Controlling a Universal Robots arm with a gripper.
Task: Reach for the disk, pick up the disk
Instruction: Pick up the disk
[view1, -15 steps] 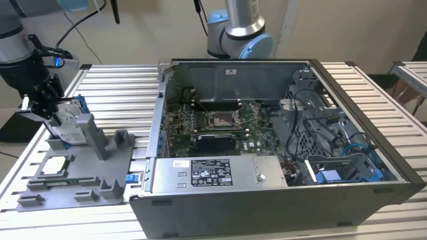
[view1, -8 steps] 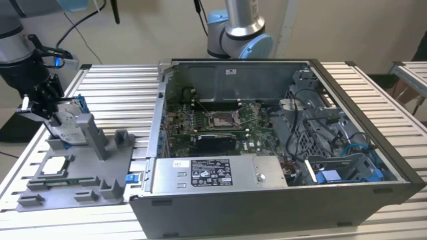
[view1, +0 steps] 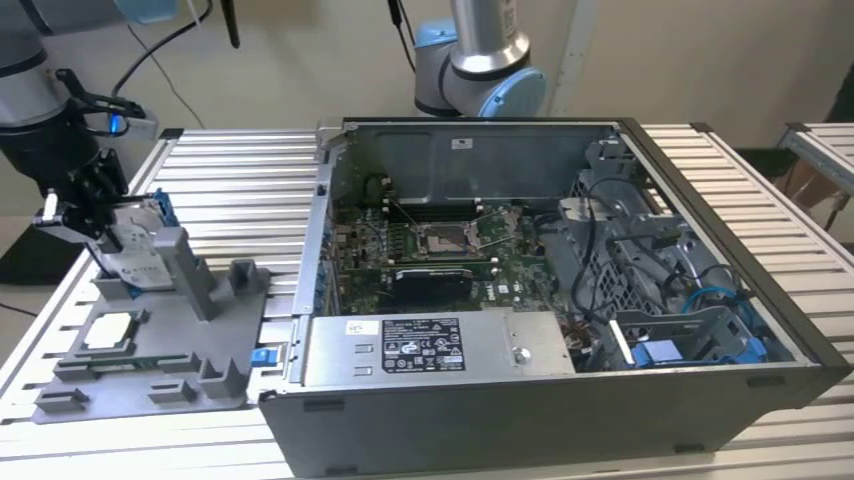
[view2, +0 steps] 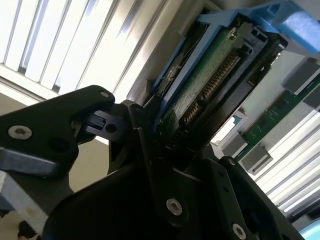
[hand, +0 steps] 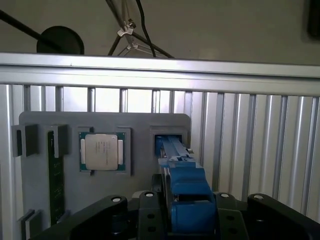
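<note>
In the end effector (hand: 188, 200), the disk (hand: 176, 159)

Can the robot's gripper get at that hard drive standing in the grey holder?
Likely yes: the gripper sits right at the disk, nothing between them, and the grey holder leaves its upper end exposed.

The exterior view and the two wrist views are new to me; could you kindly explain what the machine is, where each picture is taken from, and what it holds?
The machine is a robot arm with a gripper at its end. The exterior view comes from a camera off the arm: a slatted metal table carries an open computer case and, at that view's left, a grey fixture tray with a square chip. Both wrist views come from cameras riding on the arm. The gripper is shut on the disk, a silver drive in a blue frame, upright at the tray.
</note>
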